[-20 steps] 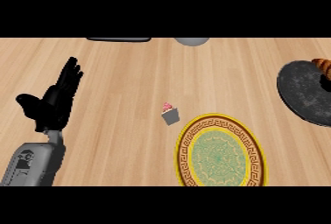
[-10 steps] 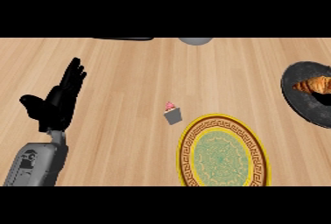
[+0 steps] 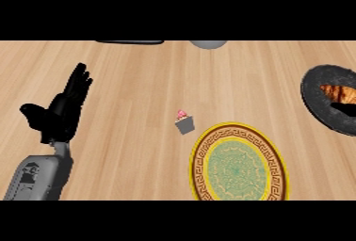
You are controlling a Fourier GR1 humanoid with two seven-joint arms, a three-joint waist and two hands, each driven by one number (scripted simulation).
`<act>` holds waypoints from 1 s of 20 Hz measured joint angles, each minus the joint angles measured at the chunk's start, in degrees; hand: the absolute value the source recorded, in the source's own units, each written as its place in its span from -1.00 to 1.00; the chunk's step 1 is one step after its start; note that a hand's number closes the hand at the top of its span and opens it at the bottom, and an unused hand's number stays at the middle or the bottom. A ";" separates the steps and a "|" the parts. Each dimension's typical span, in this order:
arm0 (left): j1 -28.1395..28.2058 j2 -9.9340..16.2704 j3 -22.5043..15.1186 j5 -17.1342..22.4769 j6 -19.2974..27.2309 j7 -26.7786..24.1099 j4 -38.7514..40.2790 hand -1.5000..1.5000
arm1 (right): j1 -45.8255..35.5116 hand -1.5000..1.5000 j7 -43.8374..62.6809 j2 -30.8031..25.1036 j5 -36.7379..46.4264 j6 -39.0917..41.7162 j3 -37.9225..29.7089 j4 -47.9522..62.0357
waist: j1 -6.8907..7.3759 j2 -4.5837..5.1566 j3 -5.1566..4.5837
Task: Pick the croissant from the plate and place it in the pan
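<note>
**A:** Croissant [image 3: 338,92] is sitting in the pan [image 3: 321,107] at the right edge, golden-brown and flaky looking, long crescent shape lying across the dark inside. Pan is round, black, with a rough, speckled finish. Part of it runs out of view. There's a dark shape just under the croissant near the edge, a bit of the right robot hand.

**B:** And the plate?

**A:** Plate [image 3: 240,162] is lower, right of centre, well apart from the pan. Round, glossy yellow rim, brown band with a key pattern, pale green patterned middle. Nothing lying on it.

**B:** What's the robot hand doing?

**A:** Left robot hand [image 3: 61,113] is over at the left, black, fingers straight and up, thumb sticking out to the side, so spread and holding nothing. Grey forearm comes in from the lower edge. Right one shows only a bit, by the croissant.

**B:** Anything else on the tabletop?

**A:** Tabletop [image 3: 139,84] is light wood planks with fine grain. Small cupcake [image 3: 184,124] just up-left of the plate, grey wrapper, pink top. At the top edge there's a grey rounded thing [image 3: 208,44] and a flat dark slab [image 3: 130,42], both cut off.
</note>
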 measured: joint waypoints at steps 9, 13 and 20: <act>1.21 0.53 1.44 -0.25 0.54 0.17 -0.14 0.00 | 4.74 -1.00 -11.55 -1.13 -11.27 10.06 -9.26 -0.57 | -2.48 -1.08 -0.29; 2.68 0.43 1.69 -0.54 0.87 0.47 -1.11 0.00 | 10.02 -1.00 -15.37 -2.23 -14.68 19.83 -10.38 -2.69 | -3.70 -1.62 -0.45; 4.62 1.16 2.96 -0.26 0.19 0.01 -1.67 0.00 | 21.50 -1.00 -17.31 -2.74 -19.99 30.78 -11.37 -12.44 | -5.08 -2.16 -0.68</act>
